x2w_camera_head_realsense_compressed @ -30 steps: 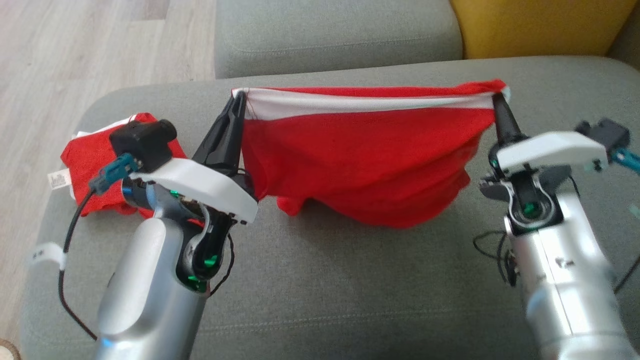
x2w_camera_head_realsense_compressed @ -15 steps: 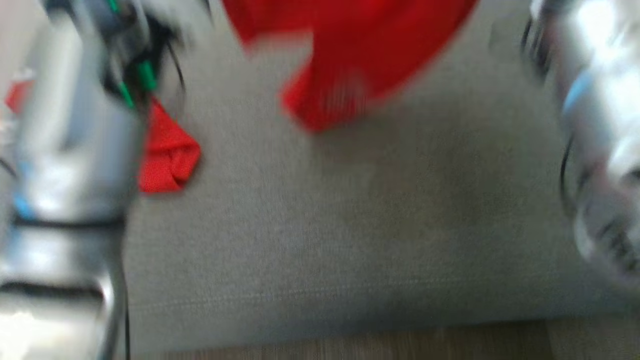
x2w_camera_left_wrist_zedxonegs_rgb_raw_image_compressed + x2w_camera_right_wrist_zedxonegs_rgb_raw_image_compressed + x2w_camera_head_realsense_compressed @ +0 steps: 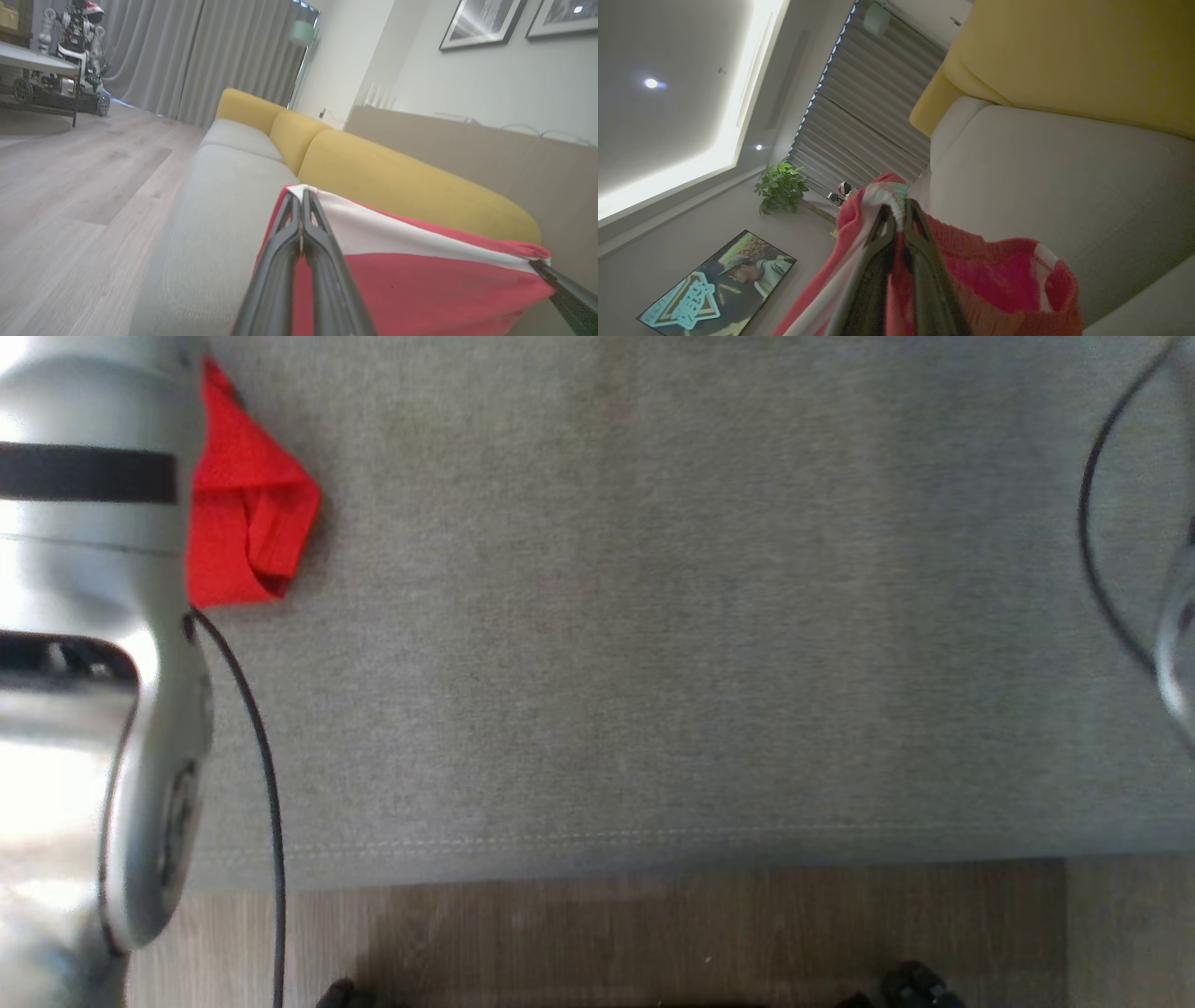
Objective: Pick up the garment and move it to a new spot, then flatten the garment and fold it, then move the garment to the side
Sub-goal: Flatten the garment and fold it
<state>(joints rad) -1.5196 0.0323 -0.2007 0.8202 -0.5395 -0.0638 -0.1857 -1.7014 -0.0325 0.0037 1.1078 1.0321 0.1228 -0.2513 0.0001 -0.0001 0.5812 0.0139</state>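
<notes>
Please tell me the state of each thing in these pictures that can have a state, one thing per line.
garment, held up by its white-banded edge, stretched out
left gripper, shut on one end of that edge
right gripper, shut on the other end
second red cloth, lying bunched on the sofa seat
curtains, drawn shut
ceiling light, on

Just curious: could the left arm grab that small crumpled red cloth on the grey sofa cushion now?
Probably not yet. The crumpled red cloth lies beside its forearm, but the left gripper is shut on the white-banded red garment and must let go first.
</notes>
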